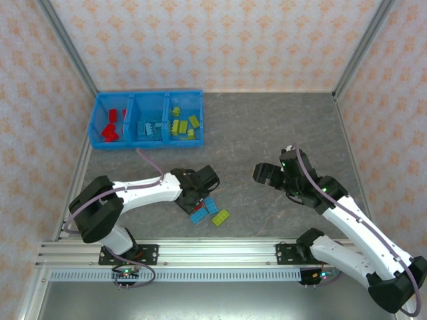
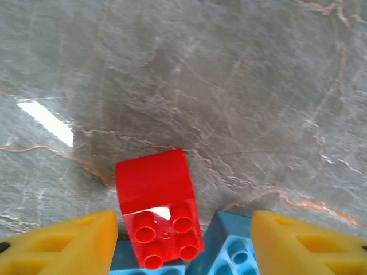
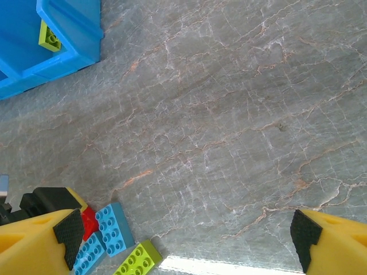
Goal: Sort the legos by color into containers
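Now, the left gripper (image 2: 183,245) hung low over the last loose pile at the near edge of the table (image 1: 267,127), jaws apart with the red brick (image 2: 157,212) sitting between them; the left finger (image 2: 63,246) looked nearly against it, while a gap showed on the right side. The trouble was plain enough: that red brick leaned on the light blue bricks (image 2: 229,255) crowded right against it, so a closing squeeze could well have caught a blue corner too, or pinched the red one askew and popped it loose. A blue brick dragged along would have ended up in the wrong bin. A lime green brick (image 1: 221,217) lay just right of the pile, close enough to get nudged.

The containers (image 1: 148,143) sat far left; reds in the left bin, light blues in the middle, limes in the right. A loop of the arm's cable (image 1: 148,159) arched between pile and tray, something a carried brick might have brushed. The right gripper (image 3: 186,238) hovered wide open over bare table to the right, well apart from the pile and holding nothing.
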Robot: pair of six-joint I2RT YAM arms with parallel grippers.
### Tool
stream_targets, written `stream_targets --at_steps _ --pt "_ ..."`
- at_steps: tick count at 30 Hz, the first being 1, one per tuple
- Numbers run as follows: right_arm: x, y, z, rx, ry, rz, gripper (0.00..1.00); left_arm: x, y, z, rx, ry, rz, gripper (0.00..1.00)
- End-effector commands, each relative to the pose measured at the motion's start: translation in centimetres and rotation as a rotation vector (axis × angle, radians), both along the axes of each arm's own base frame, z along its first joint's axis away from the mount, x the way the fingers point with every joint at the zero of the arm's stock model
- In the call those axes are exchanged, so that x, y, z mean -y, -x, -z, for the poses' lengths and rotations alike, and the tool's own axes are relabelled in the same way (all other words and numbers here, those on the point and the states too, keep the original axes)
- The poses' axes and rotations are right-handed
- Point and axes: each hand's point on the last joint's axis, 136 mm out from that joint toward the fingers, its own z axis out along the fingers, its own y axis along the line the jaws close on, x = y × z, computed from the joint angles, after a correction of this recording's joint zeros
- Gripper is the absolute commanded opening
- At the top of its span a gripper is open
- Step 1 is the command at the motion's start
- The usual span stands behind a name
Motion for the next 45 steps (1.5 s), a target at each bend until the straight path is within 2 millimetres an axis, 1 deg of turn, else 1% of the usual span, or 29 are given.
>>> stream_targets --at_steps 1,6,8,12,15,17,19,21,22,25,28,31,33,35,36,38,42,43,45 --pt "1.0 0.3 0.3 0.002 0.025 0.032 0.95 -1.8 0.9 -0.1 -0.03 -0.069 -0.047 0.64" --pt "1.0 0.2 0.4 0.003 0.024 0.033 0.95 -1.0 0.8 1.0 -0.043 -0.024 -0.052 0.65" --pt "1.1 0.3 0.5 0.0 0.028 0.034 0.95 -0.5 0.7 1.6 -0.054 -0.013 -0.037 0.63" --pt "1.1 0.5 0.7 -0.013 0.027 0.033 0.95 0.3 1.0 2.9 -0.096 0.008 -0.017 0.5" --pt "0.7 0.8 0.7 -0.022 0.011 0.014 0.95 0.6 1.1 3.3 -0.11 0.013 -0.01 0.38" --pt "-0.3 1.0 0.5 -0.022 -0.023 -0.042 0.94 0.5 1.0 3.2 -0.104 0.011 -0.003 0.32" --pt "-2.3 1.6 0.2 -0.031 -0.094 -0.137 0.93 0.3 0.5 2.8 -0.089 0.014 0.013 0.27" --pt "-4.4 2.3 -0.4 -0.031 -0.186 -0.238 0.92 -0.5 -0.8 1.7 -0.05 0.005 0.039 0.22" --pt "-5.0 2.5 -0.4 -0.035 -0.21 -0.262 0.92 -1.0 -1.5 0.9 -0.024 -0.003 0.053 0.2" --pt "-6.7 3.0 -1.0 -0.029 -0.264 -0.338 0.92 -3.7 -4.4 -2.2 0.075 -0.031 0.098 0.16" --pt "-8.6 3.7 -1.9 -0.019 -0.305 -0.425 0.91 -7.6 -7.2 -6.4 0.193 -0.091 0.129 0.15" --pt "-9.6 3.8 -2.1 -0.012 -0.313 -0.455 0.91 -12.6 -9.7 -11.0 0.296 -0.173 0.126 0.16" --pt "-9.7 3.2 -1.7 -0.01 -0.312 -0.427 0.91 -16.5 -11.1 -14.0 0.347 -0.244 0.103 0.16" --pt "-9.7 2.8 -1.4 -0.008 -0.312 -0.405 0.91 -20.1 -12.6 -16.3 0.397 -0.307 0.073 0.17" --pt "-9.7 2.6 -1.3 -0.008 -0.312 -0.397 0.91 -21.9 -13.4 -17.0 0.417 -0.334 0.052 0.18" --pt "-9.7 2.5 -1.3 -0.01 -0.313 -0.392 0.9 -25.0 -15.0 -17.8 0.444 -0.338 0.0 0.2" --pt "-9.5 2.5 -1.7 0.002 -0.314 -0.385 0.89 -31.0 -18.4 -18.3 0.41 -0.383 -0.098 0.19" --pt "-9.4 2.5 -1.7 0.005 -0.313 -0.382 0.89 -32.2 -19.3 -18.3 0.398 -0.391 -0.113 0.2" --pt "-9.2 2.5 -1.8 0.009 -0.308 -0.373 0.89 -33.7 -22.0 -17.5 0.378 -0.354 -0.122 0.2"
